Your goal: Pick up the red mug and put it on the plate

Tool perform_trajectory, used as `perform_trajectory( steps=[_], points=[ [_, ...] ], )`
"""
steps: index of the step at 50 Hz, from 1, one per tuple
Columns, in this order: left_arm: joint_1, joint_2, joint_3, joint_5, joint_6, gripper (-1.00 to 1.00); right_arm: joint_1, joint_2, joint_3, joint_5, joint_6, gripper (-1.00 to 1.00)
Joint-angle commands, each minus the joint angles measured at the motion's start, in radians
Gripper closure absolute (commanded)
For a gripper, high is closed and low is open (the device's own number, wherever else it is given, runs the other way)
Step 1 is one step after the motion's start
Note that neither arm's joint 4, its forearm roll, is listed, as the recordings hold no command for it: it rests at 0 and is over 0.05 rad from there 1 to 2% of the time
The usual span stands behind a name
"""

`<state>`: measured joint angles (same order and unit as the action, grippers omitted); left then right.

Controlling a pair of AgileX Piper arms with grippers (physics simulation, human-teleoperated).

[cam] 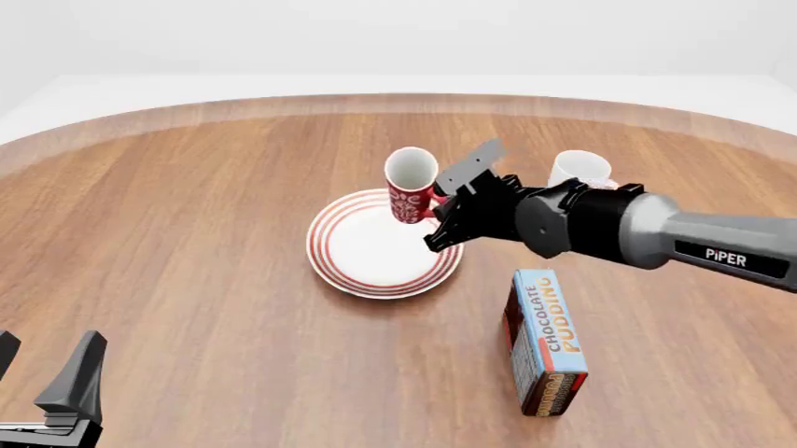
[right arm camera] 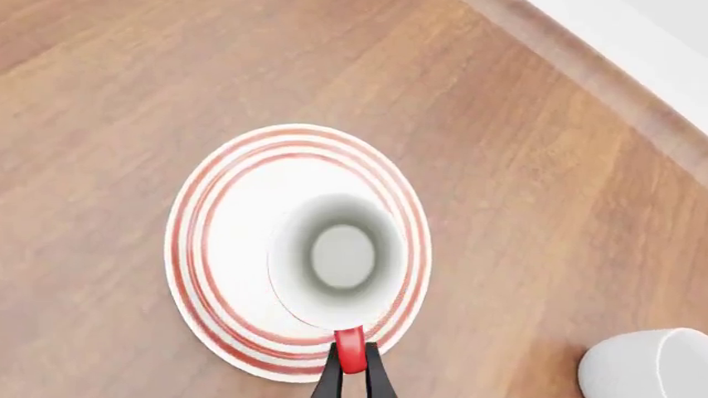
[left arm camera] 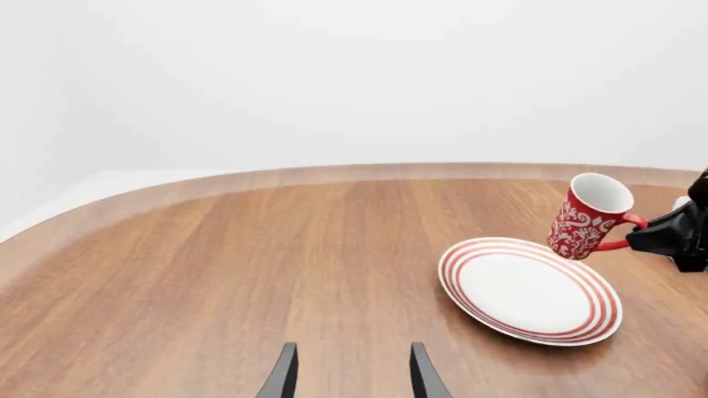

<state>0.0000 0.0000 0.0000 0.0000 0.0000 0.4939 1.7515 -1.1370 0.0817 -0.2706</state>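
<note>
The red mug (cam: pixel 410 185), with a white floral pattern and a white inside, hangs in the air above the far right part of the plate (cam: pixel 361 250), slightly tilted. My right gripper (cam: pixel 441 199) is shut on its red loop handle (right arm camera: pixel 348 347). In the right wrist view the mug's mouth (right arm camera: pixel 337 259) covers the middle of the red-ringed plate (right arm camera: pixel 205 224). The left wrist view shows the mug (left arm camera: pixel 586 217) clear of the plate (left arm camera: pixel 529 292). My left gripper (left arm camera: pixel 354 377) is open and empty, low at the near left (cam: pixel 44 371).
A plain white mug (cam: pixel 580 170) stands behind the right arm and also shows in the right wrist view (right arm camera: pixel 652 365). A chocolate pudding box (cam: pixel 546 341) lies at the near right. The table's straight far edge (cam: pixel 398 101) runs behind.
</note>
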Motion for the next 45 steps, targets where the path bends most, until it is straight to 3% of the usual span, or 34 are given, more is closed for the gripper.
perform_trajectory(
  steps=[1, 45],
  points=[
    [0.000, 0.000, 0.000, 0.000, 0.000, -1.00, -0.004, 0.070, -0.068, -0.008, 0.006, 1.00],
    [0.000, 0.000, 0.000, 0.000, 0.000, -1.00, 0.003, 0.272, -0.219, -0.018, 0.019, 1.00]
  ],
)
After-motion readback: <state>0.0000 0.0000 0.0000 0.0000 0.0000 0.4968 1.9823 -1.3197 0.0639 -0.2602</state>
